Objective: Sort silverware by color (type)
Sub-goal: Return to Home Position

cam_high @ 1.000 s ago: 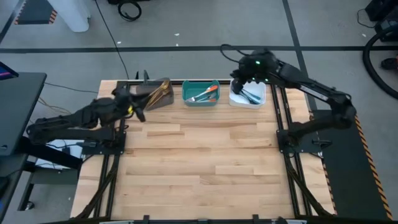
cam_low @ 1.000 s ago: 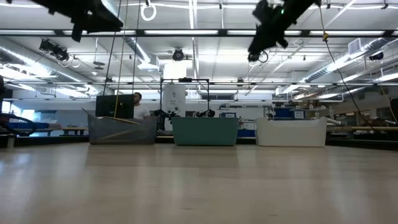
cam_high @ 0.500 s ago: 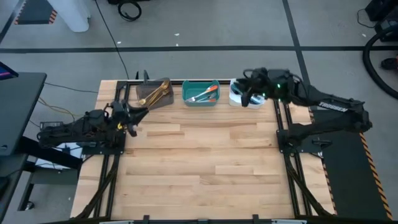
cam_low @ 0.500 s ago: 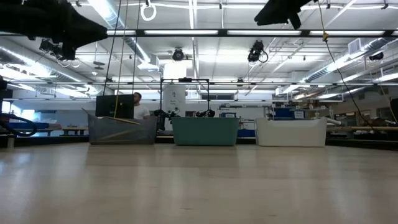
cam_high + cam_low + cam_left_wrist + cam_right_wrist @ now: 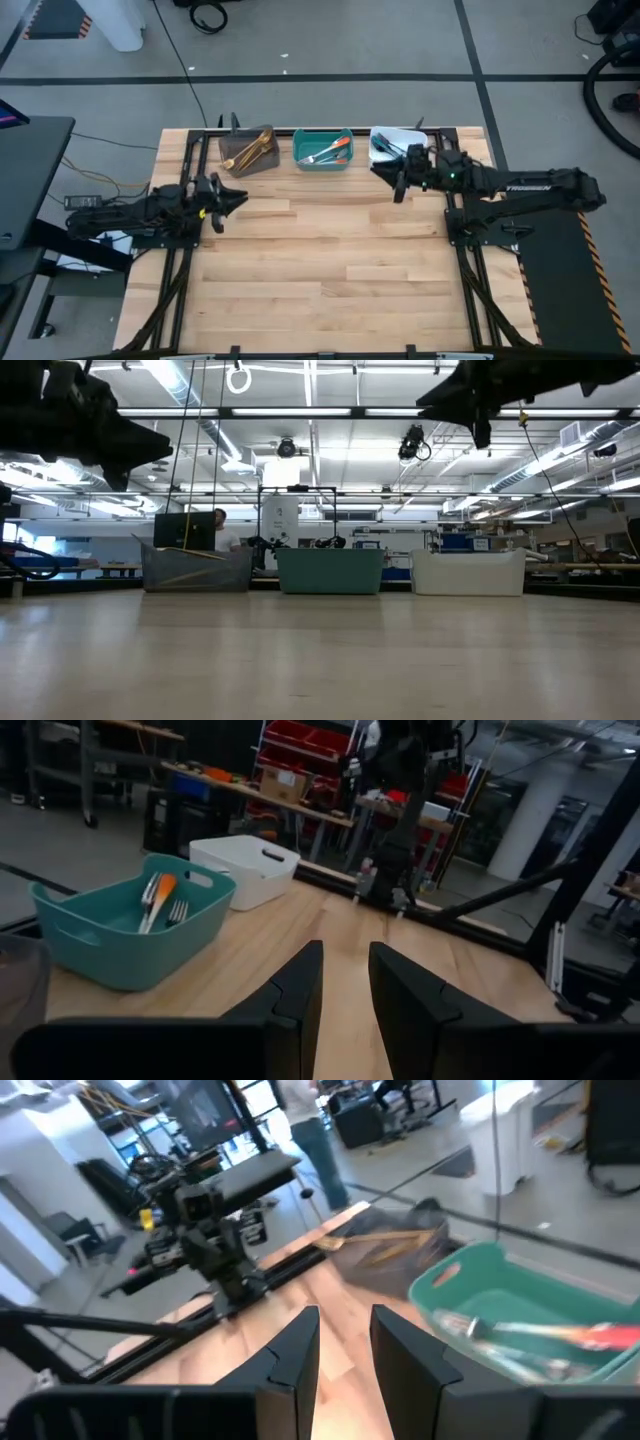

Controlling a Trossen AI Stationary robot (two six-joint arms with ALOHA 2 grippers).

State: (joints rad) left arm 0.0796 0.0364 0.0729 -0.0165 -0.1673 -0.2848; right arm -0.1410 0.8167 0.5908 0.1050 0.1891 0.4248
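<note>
All the silverware lies in three bins along the far edge. Gold pieces are in the brown bin, orange-handled ones in the teal bin, and dark-handled ones in the white bin. My left gripper hovers near the table's left edge, nearer than the brown bin, narrowly open and empty. My right gripper hovers just on the near side of the white bin, also narrowly open and empty. Both hang high above the table in the low view.
The wooden tabletop stretches bare between the bins and the near edge. Each arm's base frame stands at its own side. A person shows in the room beyond the far edge.
My left gripper has drawn back from over the brown bin toward the left and near edges and come lower. My right gripper has pulled away from over the white bin toward the near side and has stayed at about the same height. The silverware has stayed in the bins.
</note>
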